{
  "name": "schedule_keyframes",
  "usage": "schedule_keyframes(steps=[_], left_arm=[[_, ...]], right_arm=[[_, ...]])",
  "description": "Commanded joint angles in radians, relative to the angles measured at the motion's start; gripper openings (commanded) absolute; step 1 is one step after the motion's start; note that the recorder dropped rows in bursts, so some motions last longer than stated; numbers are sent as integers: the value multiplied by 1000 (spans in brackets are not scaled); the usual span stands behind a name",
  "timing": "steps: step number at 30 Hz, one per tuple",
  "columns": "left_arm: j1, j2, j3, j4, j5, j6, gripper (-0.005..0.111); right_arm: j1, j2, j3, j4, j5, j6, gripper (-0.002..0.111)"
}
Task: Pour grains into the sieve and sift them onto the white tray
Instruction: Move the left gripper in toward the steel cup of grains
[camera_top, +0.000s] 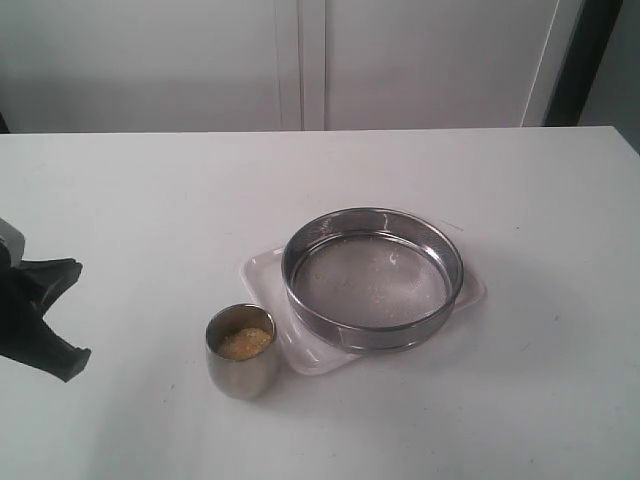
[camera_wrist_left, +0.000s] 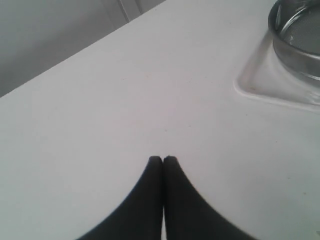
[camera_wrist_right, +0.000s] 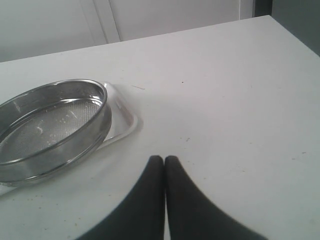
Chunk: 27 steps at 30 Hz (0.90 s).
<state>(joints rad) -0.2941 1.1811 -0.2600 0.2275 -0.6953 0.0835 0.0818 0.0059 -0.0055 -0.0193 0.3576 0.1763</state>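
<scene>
The steel-rimmed sieve (camera_top: 372, 278) rests on the white tray (camera_top: 262, 272) near the table's middle; its mesh looks almost bare. Just left of the tray's front stands a small shiny steel cup (camera_top: 241, 352) with yellow grains (camera_top: 245, 342) inside. My left gripper (camera_top: 62, 318) hangs at the left edge of the exterior view, well left of the cup, shut and empty (camera_wrist_left: 162, 159). The left wrist view catches a tray corner (camera_wrist_left: 255, 85) and the sieve's rim (camera_wrist_left: 295, 30). My right gripper (camera_wrist_right: 164, 159) is shut on nothing, over bare table beside the sieve (camera_wrist_right: 50, 125) and tray (camera_wrist_right: 125, 112); it is outside the exterior view.
The white table (camera_top: 520, 380) runs back to a pale wall with panel seams (camera_top: 312, 60). Its right edge (camera_wrist_right: 295, 40) shows in the right wrist view, with a dark gap beyond it.
</scene>
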Motion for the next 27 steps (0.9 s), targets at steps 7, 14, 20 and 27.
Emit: schedule_keyframes(steps=[7,14,20,27], left_arm=[[-9,25,7,-3,17,35,0],[-9,117,7,20,-75,-42,0],[-9,218,24,78,-199,-109,0],[-9,318,45,208,-311,-188,0]], right_arm=[[-2,-6,5,0,-15,3,0],[-2,-6,5,0,-15,3,0],[-2,-6,5,0,-15,3,0],[-2,-6,5,0,-15,3,0]])
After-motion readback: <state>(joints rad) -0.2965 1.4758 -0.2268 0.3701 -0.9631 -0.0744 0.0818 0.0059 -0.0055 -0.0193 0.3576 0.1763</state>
